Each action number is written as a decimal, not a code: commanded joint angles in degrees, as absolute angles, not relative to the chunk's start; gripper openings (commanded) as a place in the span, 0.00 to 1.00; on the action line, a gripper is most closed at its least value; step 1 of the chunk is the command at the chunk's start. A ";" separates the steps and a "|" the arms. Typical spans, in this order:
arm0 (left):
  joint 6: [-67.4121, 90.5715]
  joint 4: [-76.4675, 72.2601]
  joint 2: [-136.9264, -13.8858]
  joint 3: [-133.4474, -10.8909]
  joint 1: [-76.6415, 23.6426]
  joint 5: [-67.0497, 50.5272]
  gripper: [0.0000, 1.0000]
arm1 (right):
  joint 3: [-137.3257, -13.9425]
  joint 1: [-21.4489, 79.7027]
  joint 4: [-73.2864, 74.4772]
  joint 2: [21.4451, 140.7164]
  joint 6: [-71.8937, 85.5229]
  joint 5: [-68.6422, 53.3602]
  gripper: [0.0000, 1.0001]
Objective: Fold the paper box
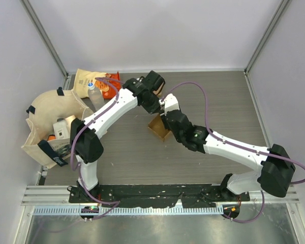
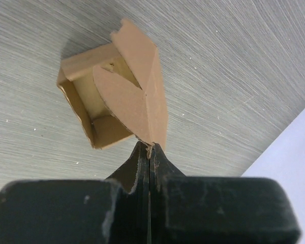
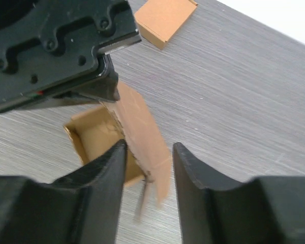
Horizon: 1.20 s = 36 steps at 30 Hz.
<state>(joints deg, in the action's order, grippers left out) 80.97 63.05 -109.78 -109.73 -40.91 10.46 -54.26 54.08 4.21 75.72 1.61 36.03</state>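
Cardboard flap (image 3: pixel 142 127) of the paper box (image 2: pixel 104 129) is pinched in the closed left pincer (image 2: pixel 150 152), the open right pincer (image 3: pixel 150 147) straddling it; best close squarely before creasing.

Cream cloth tote bag (image 1: pixel 48 114) slumped at the left edge of dark wood-grain table (image 1: pixel 223 107), tan snack pouch (image 1: pixel 83 80), clear bottle (image 1: pixel 95 98), orange packet (image 1: pixel 110 89) just beyond it
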 commanded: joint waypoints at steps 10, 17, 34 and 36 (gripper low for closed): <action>63.69 48.96 -97.57 -98.64 -35.87 14.45 0.76 | -50.89 48.17 -6.16 77.17 2.02 33.48 0.01; 46.58 11.22 -78.66 -71.01 -26.29 11.14 1.00 | -48.16 42.19 -0.98 70.50 6.59 31.11 0.01; 20.31 42.37 -138.15 -124.89 -21.45 31.20 1.00 | -48.60 37.00 5.80 60.99 9.67 20.92 0.01; 19.78 41.66 -138.78 -124.37 -21.27 32.78 1.00 | -48.78 36.74 5.63 61.43 9.58 20.13 0.01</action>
<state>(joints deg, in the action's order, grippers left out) 24.73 39.53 -139.83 -121.56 -22.17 27.75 -47.72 37.36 6.94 60.93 8.78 22.20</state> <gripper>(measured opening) 0.995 0.036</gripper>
